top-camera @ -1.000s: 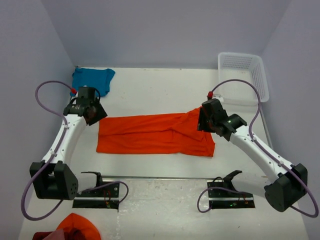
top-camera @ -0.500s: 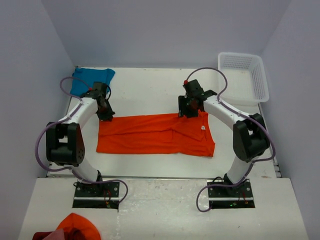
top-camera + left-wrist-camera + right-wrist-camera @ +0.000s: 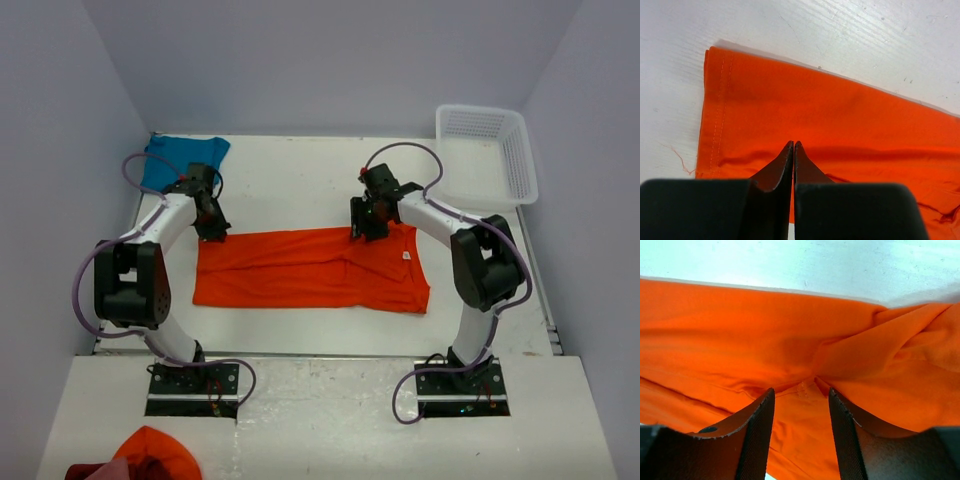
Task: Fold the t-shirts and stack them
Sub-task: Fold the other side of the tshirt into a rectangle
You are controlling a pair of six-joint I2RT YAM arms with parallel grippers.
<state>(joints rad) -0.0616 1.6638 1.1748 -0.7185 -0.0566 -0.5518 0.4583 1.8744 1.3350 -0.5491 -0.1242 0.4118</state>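
Top external view: orange t-shirt (image 3: 300, 270) is lying spread across the desk (image 3: 290, 185); teal t-shirt (image 3: 180, 158) is lying at the far-left corner. Left pincer (image 3: 213, 235) is hovering, fully closed, over the orange t-shirt's far-left corner. Right pincer (image 3: 362, 232) is standing open, straddling bunched orange cloth in from the far edge.
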